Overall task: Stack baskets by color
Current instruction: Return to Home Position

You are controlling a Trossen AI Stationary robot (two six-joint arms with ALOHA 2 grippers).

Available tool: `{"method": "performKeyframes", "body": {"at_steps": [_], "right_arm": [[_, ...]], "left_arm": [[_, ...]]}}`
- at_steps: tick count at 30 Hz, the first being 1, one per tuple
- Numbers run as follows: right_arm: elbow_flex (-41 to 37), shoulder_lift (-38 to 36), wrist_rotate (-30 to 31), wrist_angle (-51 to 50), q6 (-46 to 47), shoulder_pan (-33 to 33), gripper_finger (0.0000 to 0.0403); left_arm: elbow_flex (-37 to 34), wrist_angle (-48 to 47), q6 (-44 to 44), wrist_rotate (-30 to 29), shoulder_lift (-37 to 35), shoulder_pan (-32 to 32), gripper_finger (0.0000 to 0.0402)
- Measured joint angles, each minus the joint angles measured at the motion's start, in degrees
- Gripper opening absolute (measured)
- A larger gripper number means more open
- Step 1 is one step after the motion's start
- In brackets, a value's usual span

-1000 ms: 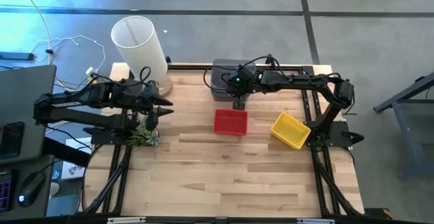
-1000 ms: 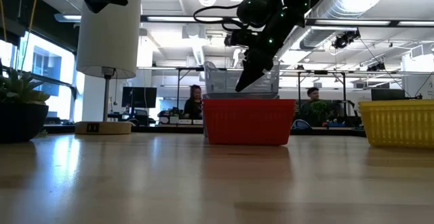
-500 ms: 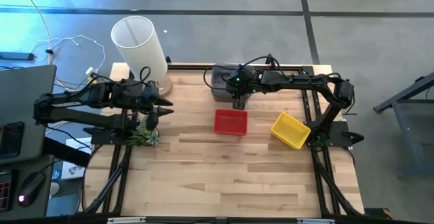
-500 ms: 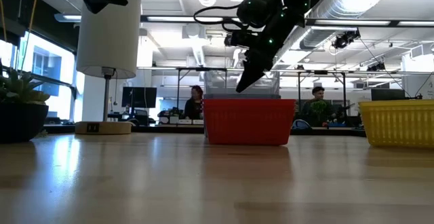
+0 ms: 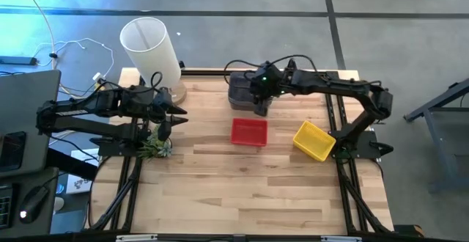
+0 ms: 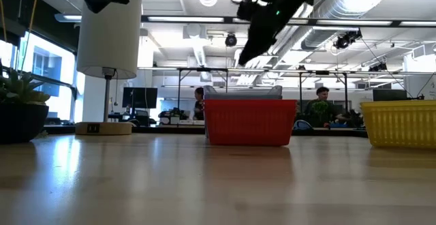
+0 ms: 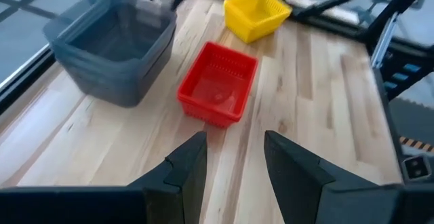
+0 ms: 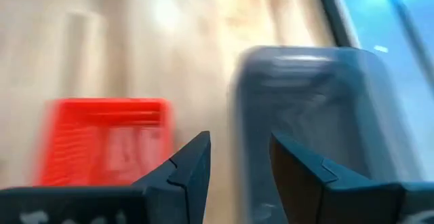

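A stack of dark grey baskets (image 5: 240, 92) stands at the table's far middle. A red basket (image 5: 249, 132) rests on its base just nearer than the stack. A yellow basket (image 5: 314, 141) sits turned at an angle to the right. My right gripper (image 5: 259, 101) hovers above the near edge of the grey stack (image 8: 312, 108), open and holding nothing. In the low view it hangs high over the red basket (image 6: 250, 123). My left gripper (image 7: 234, 163) waits open at the table's left edge, well away from the baskets.
A tall white cylinder (image 5: 150, 48) on a wooden base stands at the far left corner. A small green plant (image 5: 155, 148) sits below my left gripper. Bare wood fills the near half of the table. People sit in the room beyond.
My right gripper has let go of the top grey basket and risen straight up, clear of the stack. The grey basket, earlier standing high above the others, has sunk down into the stack. My left arm has kept still.
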Motion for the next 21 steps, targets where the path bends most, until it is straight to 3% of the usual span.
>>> {"method": "performKeyframes", "body": {"at_steps": [4,6,13,17,21], "right_arm": [[-1.42,-4.7,-8.35,-2.57,1.75,0.36,0.0138],[-3.57,-7.68,-9.05,-2.81,2.81,1.21,0.0138],[-14.01,-19.29,-1.2,-0.35,8.88,6.97,0.0138],[-19.98,-26.84,3.05,3.98,11.45,11.11,0.0138],[-26.61,-34.57,6.3,11.85,11.6,14.46,0.0138]], "left_arm": [[0.0,3.51,-0.08,-0.02,-0.01,-1.51,0.0133],[-0.76,6.88,-0.04,-0.12,-0.07,-2.42,0.0133],[-13.46,26.1,0.1,-0.19,-1.85,-5.98,0.0133],[-19.7,30.22,0.12,-0.45,-3.6,-7.23,0.0133],[-24.77,31.4,-0.58,-4.32,-7.4,-7.98,0.0133]]}}
